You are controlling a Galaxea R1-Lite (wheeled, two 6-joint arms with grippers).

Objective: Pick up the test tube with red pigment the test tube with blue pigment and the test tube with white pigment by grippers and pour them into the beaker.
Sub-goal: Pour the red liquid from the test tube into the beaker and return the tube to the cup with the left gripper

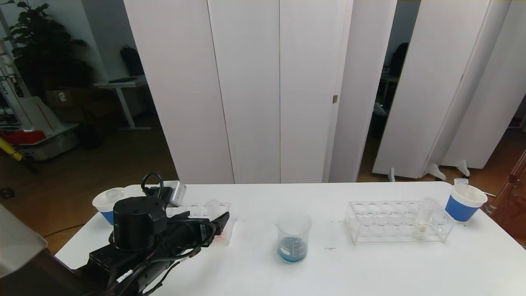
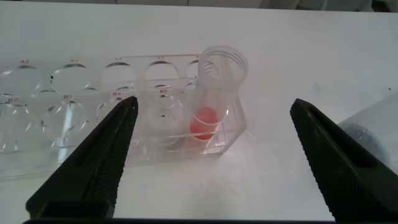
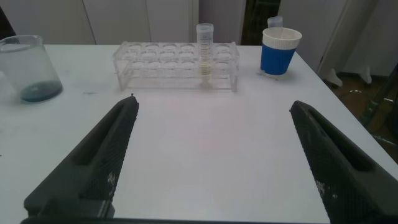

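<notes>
The test tube with red pigment [image 2: 214, 93] stands upright in an end hole of the left clear rack [image 2: 74, 124], with red liquid at its bottom. My left gripper [image 2: 213, 102] is open just in front of it, one finger on each side, touching nothing. The beaker [image 1: 292, 236] at the table's middle holds a little blue liquid. Over on the right, the test tube with white pigment [image 1: 425, 218] stands in the other rack [image 1: 382, 222]. My right gripper [image 3: 212, 104] is open above bare table, short of that rack. The test tube with blue pigment leans, emptied, in the paper cup on the right.
A blue-and-white paper cup [image 1: 107, 201] stands behind my left arm, and another cup [image 1: 465, 201] sits at the table's far right corner. White partition panels [image 1: 263, 90] rise behind the table. The table's right edge [image 3: 348, 124] runs close to the right rack.
</notes>
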